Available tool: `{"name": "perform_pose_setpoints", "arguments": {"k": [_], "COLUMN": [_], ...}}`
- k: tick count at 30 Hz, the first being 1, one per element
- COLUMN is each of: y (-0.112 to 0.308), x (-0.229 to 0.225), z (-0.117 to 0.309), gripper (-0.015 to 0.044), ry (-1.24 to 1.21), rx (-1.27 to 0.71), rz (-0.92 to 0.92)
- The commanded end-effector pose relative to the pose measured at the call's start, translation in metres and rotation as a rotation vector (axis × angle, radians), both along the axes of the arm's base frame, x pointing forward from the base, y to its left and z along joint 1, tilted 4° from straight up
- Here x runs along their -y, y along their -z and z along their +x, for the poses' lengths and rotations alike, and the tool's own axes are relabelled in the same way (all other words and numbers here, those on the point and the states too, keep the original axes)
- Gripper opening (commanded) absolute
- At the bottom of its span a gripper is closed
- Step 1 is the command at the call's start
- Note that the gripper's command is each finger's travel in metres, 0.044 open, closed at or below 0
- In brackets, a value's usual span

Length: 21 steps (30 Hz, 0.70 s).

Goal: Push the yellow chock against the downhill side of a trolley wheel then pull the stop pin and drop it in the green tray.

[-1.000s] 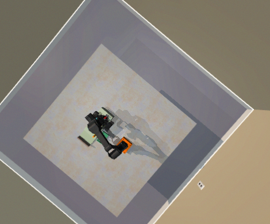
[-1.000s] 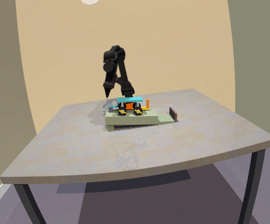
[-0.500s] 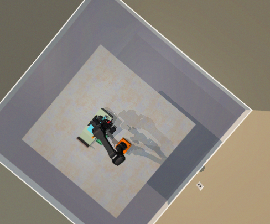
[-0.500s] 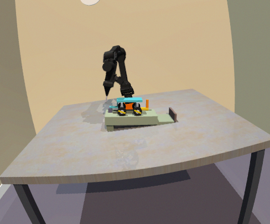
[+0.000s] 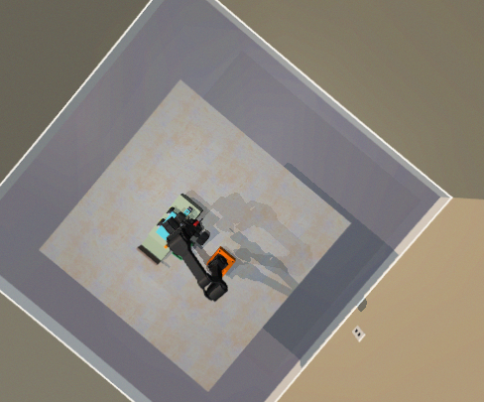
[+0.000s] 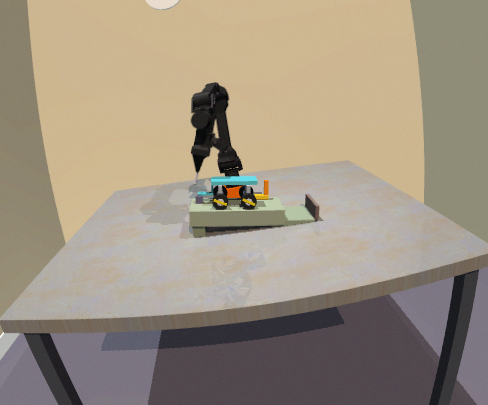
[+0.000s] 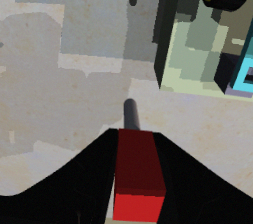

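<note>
My gripper [image 5: 195,227] [image 6: 197,173] [image 7: 133,139] is shut on the red-headed stop pin [image 5: 196,223] [image 6: 197,178] [image 7: 138,167]. The pin's grey shaft points away from the fingers, clear of the cyan holder [image 7: 241,85], whose square hole shows empty. The trolley [image 5: 164,232] [image 6: 234,180], with cyan top and black wheels, stands on the pale green ramp [image 5: 153,243] [image 6: 236,218] [image 7: 178,77]. The yellow chock [image 6: 262,197], orange handle upright, sits at the downhill side of its lower wheel; exact contact is too small to tell. The green tray [image 5: 178,256] is mostly hidden under the arm.
A brown end board [image 5: 149,254] [image 6: 312,207] stands at the ramp's low end. The arm's orange base [image 5: 227,256] is on the table, beyond the ramp from the exterior view. The upper arm and forearm pass over the tray's side of the ramp.
</note>
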<state>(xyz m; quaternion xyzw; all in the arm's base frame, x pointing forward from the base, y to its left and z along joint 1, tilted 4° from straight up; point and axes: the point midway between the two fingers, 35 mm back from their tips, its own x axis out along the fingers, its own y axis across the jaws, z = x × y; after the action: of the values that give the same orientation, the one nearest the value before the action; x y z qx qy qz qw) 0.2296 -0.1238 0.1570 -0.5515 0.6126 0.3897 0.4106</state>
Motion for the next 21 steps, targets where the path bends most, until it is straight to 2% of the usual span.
{"name": "perform_pose_setpoints", "arguments": {"k": [1,21], "y": [0.003,0.019], "x": [-0.012,-0.086], "z": [0.0,0.01], "gripper": [0.0,0.0], "ry": [0.001,0.001], "rx": [-0.003,-0.002], "rz": [-0.001,0.005]}}
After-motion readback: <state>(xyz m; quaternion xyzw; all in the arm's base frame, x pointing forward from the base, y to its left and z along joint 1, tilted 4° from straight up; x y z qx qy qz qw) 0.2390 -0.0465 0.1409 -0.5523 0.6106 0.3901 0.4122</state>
